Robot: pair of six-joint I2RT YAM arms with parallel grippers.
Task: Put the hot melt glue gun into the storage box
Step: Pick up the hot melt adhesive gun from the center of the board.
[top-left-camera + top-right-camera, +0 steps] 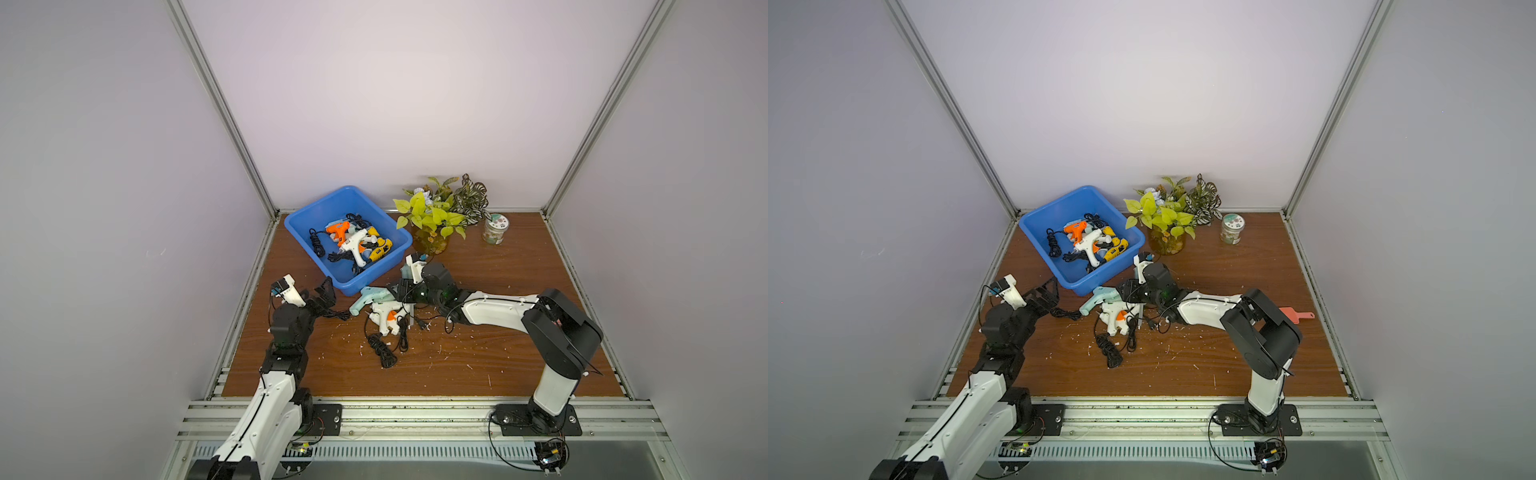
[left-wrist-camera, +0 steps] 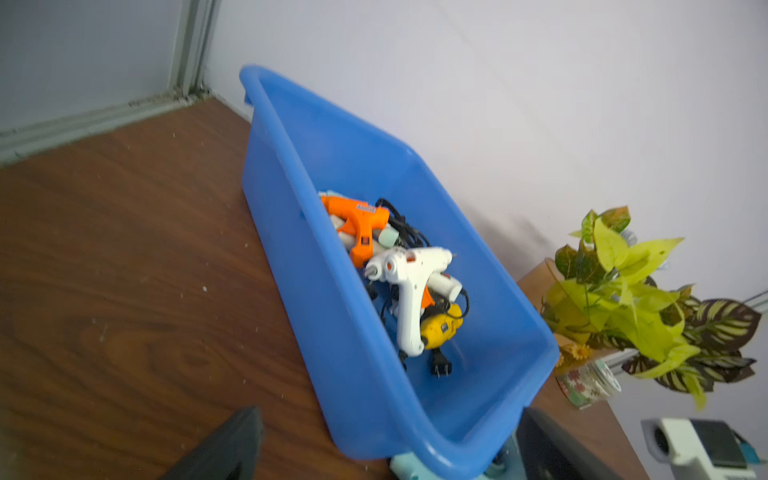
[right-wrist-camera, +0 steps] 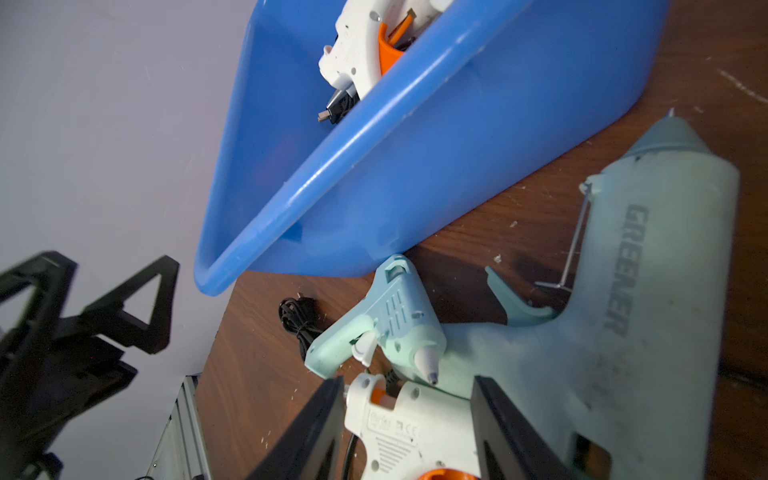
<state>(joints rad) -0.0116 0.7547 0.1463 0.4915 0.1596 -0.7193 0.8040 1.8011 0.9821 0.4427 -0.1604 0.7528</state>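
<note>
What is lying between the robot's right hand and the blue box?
A small mint-green glue gun lies between the right hand and the blue storage box. The right wrist view shows it clearly.

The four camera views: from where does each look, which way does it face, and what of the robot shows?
Top views, both: high over the front edge, looking down at the table; both arms show.
Left wrist: on the left arm, facing into the storage box; its own fingers show.
Right wrist: low over the table, facing the box's outer wall; its fingers flank the loose white glue gun.
Shared: every view shows the storage box; the right wrist view also catches the left gripper.
</note>
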